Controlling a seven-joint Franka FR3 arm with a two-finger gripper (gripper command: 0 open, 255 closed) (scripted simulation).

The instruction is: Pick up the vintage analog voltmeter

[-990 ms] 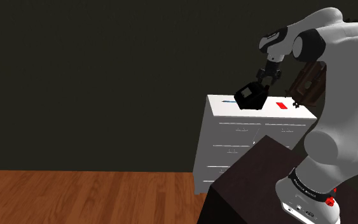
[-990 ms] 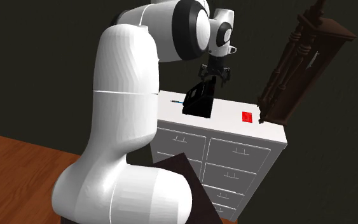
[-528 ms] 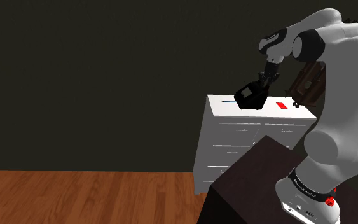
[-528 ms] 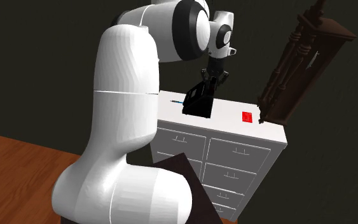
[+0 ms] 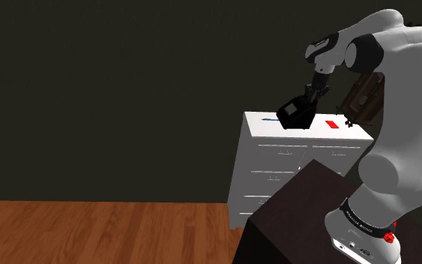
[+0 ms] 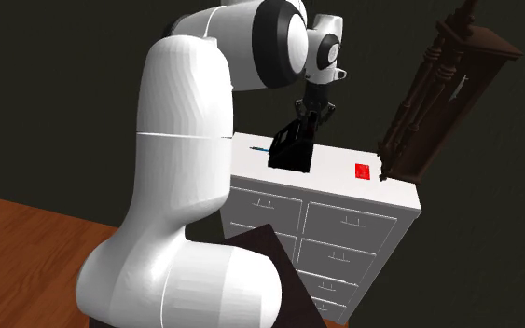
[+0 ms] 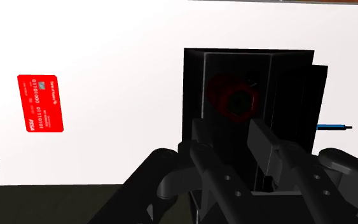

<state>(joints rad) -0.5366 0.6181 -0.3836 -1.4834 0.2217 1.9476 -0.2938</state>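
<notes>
The voltmeter point(image 5: 294, 114) is a black box standing on top of a white dresser point(image 5: 276, 161), towards its back edge. My black gripper point(image 5: 309, 96) comes down on it from above and is shut on it. In the second exterior view the voltmeter point(image 6: 290, 149) sits tilted under the gripper point(image 6: 304, 123). The wrist view looks into the voltmeter point(image 7: 247, 95), with a dark red hexagonal knob inside it. There the gripper point(image 7: 229, 130) clasps part of the box between its two fingers.
A red card point(image 7: 41, 103) lies flat on the dresser top beside the voltmeter, and a blue pen point(image 7: 332, 127) lies on its other side. A dark wooden clock point(image 6: 437, 102) leans at the dresser's end. The dark stand point(image 5: 306, 217) is in front.
The fingers have closed from open onto the voltmeter. The arm and the voltmeter have stayed where they were.
</notes>
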